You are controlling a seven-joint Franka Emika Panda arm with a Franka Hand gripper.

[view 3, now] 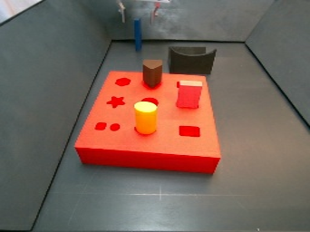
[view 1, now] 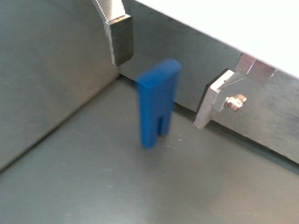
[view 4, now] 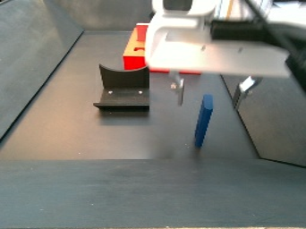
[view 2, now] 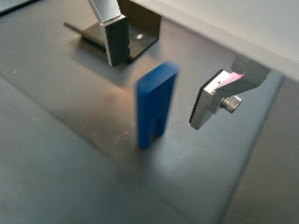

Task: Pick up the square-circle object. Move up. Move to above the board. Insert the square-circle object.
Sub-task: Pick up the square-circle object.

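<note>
Here the square-circle object (view 1: 158,103) stands (upright) between the spread gripper (view 1: 176,74) fingers.

Floor (view 3: 260,136) — board (view 3: 121,149), fixture (view 3: 193,62) (square-circle object (view 3: 138,36); gripper (view 3: 140,11) above)

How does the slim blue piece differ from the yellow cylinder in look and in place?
The slim blue square-circle object is flat-sided and narrow; the yellow cylinder is round and thicker. The blue piece stands on the grey floor below the open gripper; the cylinder stands in the red board. Both stand upright.
</note>
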